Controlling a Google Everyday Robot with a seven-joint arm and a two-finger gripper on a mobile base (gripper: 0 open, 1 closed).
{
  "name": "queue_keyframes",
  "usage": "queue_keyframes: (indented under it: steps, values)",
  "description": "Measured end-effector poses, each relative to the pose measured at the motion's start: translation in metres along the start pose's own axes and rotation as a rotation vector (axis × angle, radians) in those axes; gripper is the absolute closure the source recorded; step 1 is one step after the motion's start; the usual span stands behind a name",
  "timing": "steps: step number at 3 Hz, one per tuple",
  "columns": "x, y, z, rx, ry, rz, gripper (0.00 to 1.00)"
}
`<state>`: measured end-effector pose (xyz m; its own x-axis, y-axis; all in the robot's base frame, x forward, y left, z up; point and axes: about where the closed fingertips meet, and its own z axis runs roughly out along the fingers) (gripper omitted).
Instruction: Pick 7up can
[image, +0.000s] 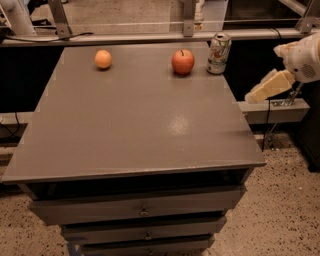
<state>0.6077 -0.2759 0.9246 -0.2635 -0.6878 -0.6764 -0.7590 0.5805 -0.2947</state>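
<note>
The 7up can (219, 53) is a pale silver can with green and red markings. It stands upright at the far right corner of the grey table (135, 125). A red apple (183, 62) sits just left of the can, a small gap apart. My gripper (259, 92) is pale cream and hangs off the table's right edge. It is to the right of the can and nearer the camera, pointing down-left, and holds nothing. Its white wrist (304, 61) is at the frame's right edge.
An orange (103, 59) lies at the far left of the table. The table has drawers (142, 210) in its front. A metal rail and frame (150, 36) run behind the table. A low shelf (280, 109) sits under my gripper.
</note>
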Motion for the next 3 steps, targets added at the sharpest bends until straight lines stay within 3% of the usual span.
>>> queue_keyframes:
  steps: [1, 2, 3]
  values:
    - [-0.026, -0.028, 0.039, -0.011, -0.184, 0.101, 0.00]
    - [-0.046, -0.051, 0.069, -0.006, -0.314, 0.141, 0.00]
    - [-0.051, -0.072, 0.095, 0.022, -0.396, 0.172, 0.00]
